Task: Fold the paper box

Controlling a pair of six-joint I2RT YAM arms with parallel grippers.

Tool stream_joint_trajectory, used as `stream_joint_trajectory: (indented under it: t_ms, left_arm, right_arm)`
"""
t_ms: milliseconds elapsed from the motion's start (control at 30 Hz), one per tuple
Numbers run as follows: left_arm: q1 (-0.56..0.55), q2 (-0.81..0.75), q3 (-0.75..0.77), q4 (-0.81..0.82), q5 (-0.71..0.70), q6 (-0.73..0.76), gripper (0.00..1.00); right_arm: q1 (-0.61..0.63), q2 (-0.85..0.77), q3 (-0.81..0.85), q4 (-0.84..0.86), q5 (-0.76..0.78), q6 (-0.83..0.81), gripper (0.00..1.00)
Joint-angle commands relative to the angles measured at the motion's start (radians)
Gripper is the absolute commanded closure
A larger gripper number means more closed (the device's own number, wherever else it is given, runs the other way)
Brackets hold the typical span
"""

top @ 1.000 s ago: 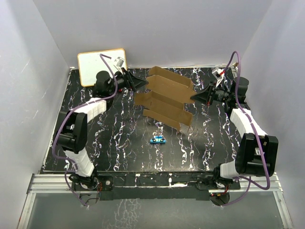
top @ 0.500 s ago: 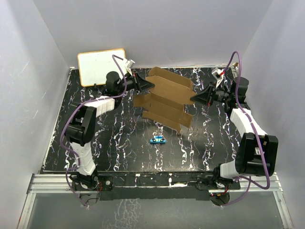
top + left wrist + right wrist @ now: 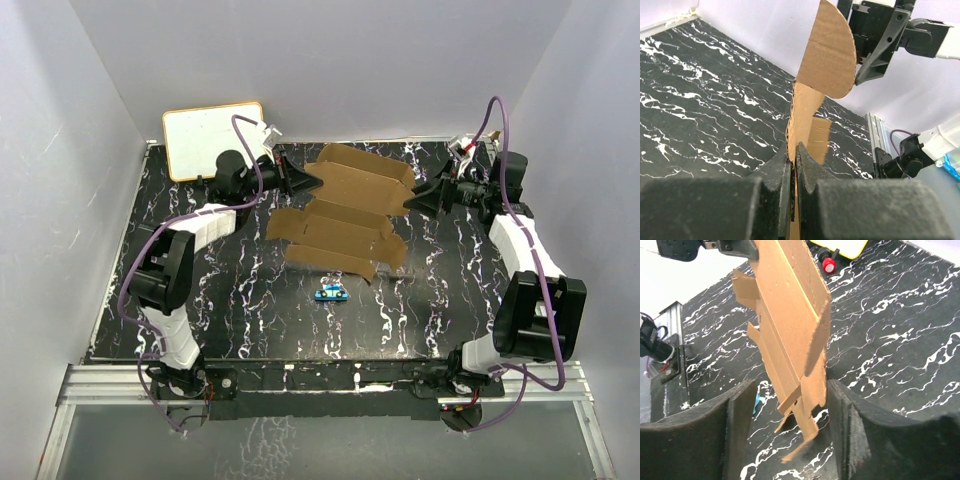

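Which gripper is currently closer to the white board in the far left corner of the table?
Left. The left gripper, clamped on the paper box, is just right of the white board; the right gripper stands beyond the box, at its right end.

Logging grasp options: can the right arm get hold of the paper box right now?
Likely yes: the right tool is open with the paper box edge between its fingers, nothing blocking; the left tool pinches the opposite edge.

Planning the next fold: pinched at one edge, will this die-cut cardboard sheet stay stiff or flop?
Likely floppy at the creases: the paper box bends panel to panel while the left claw pinches one edge. Probably light: that thin pinch seems to carry it.
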Motion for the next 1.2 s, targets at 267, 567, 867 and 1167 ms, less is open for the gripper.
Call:
stream_joint_trajectory:
  t_ms: [267,567,867,1167]
  left_arm:
    - [0.001,-0.105,-0.006,0.095,0.073,-0.022,1.0]
    - [0.001,-0.107,-0.01,0.137,0.086,-0.058,1.0]
    - [0.001,-0.114,-0.016,0.117,0.101,-0.041,1.0]
    - [0.001,-0.108,-0.015,0.118,0.103,-0.044,1.0]
  right_arm:
    - [0.013,0.118,0.297,-0.294,0.056,-0.25,0.11]
    - [0.14,0.205,0.438,-0.513,0.111,-0.404,0.11]
    - [0.163,0.249,0.494,-0.575,0.067,-0.416,0.26]
    - [0.163,0.239,0.503,-0.609,0.014,-0.456,0.56]
